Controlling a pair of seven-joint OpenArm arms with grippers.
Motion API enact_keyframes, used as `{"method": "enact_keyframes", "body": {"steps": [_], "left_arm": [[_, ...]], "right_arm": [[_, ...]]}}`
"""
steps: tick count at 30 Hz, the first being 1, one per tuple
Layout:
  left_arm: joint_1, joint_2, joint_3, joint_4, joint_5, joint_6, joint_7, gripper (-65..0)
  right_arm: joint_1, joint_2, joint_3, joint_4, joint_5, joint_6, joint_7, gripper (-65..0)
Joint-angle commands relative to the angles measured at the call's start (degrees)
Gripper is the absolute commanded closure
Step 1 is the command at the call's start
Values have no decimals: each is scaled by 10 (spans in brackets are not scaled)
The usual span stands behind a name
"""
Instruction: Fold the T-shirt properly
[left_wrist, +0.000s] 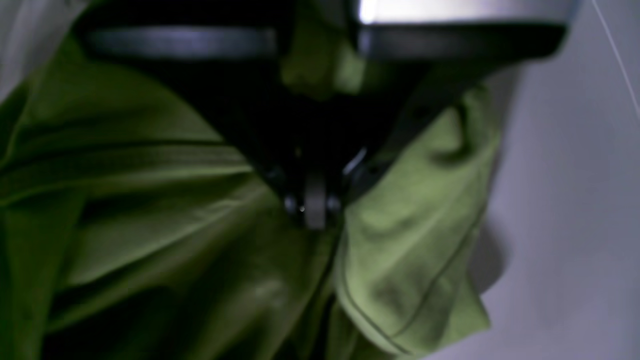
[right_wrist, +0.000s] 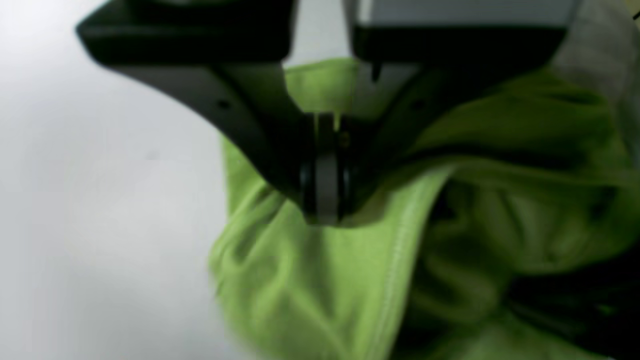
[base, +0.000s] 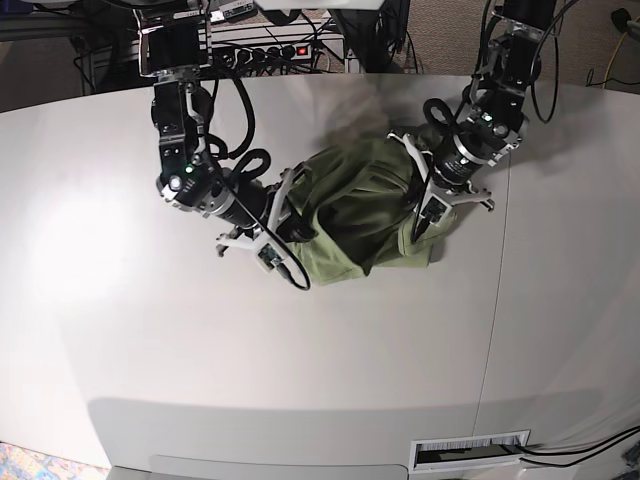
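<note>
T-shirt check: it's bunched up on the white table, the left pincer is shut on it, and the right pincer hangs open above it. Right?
Not quite. The right pincer is not open: the right wrist view shows its jaws closed on a fold of the T-shirt. The rest stands: the shirt is bunched on the white table, and the left pincer is shut on it.

olive t-shirt bunched, crumpled, mid-table
</note>
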Motion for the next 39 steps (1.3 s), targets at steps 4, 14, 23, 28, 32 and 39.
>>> {"method": "enact_keyframes", "body": {"steps": [4,14,23,28,32,39], "left_arm": [[-9,-3,-1,22,30,21,22,0],[-43,-5,-1,36,164,136,22,0],[-104,-49,-1,35,183,161,26,0],[-124,-85,-1,43,147,161,79,0],[-128,-107,-1,92,21,133,169,0],[-101,-119,-1,157,-199,34,226,0]], "right_arm": [[10,2,2,-38,0,0,14,0],[8,2,2,-41,-6,0,-34,0],[-9,2,2,-41,-40,0,-38,0],[-11,2,2,-41,-40,0,-26,0],[-7,2,2,-41,-40,0,-12,0],[-6,-3,2,-41,-66,-24,14,0]]}}
